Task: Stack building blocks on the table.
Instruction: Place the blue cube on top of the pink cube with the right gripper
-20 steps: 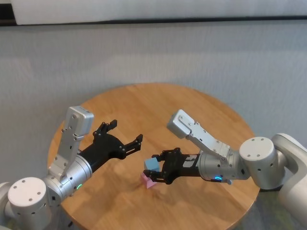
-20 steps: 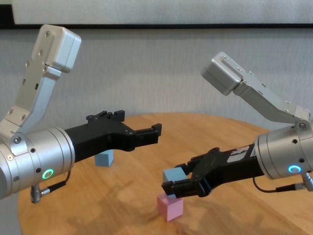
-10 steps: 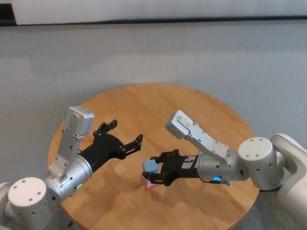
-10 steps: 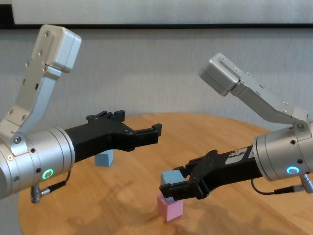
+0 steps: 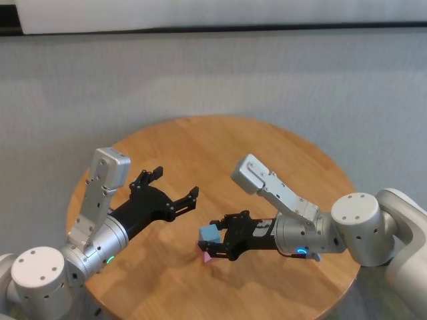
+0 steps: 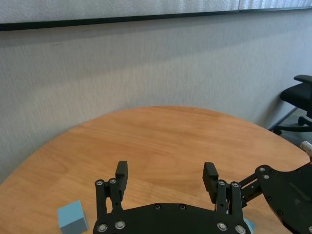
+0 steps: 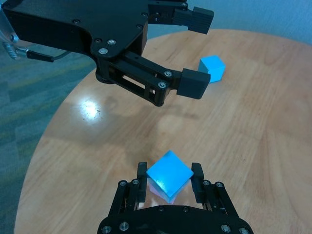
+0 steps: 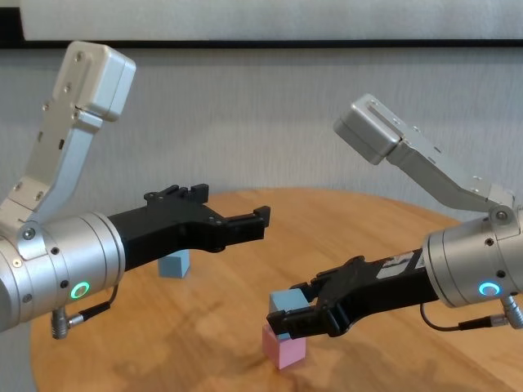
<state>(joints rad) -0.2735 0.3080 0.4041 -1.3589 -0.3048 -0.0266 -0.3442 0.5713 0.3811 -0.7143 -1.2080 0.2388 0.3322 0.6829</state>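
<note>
Compared with the earlier frames, the right claw [image 8: 296, 320] has barely moved, still holding its blue block [image 8: 287, 304] at the top of the pink block [image 8: 283, 345].

Right claw: closed on the blue block, one finger on each of two opposite sides, as the right wrist view shows [image 7: 168, 174]. In the chest view, the claw sits lower centre of the frame, and the held block's underside appears to meet the top of the pink block, offset slightly toward the right. In the head view, the blue block [image 5: 210, 235] covers most of the pink block [image 5: 204, 254], lower centre of the frame.

Left claw [image 8: 237, 219]: fully open and holding nothing. It hangs above the surface [image 5: 267, 153], left of centre in the chest view, well apart from the stack. The left wrist view shows both fingers [image 6: 121, 174] spread wide with bare wood between them.

Second blue block [image 8: 174, 263]: resting alone on the surface, left of centre in the chest view, below and behind the left claw. It appears at the upper right of the right wrist view [image 7: 211, 67].
</note>
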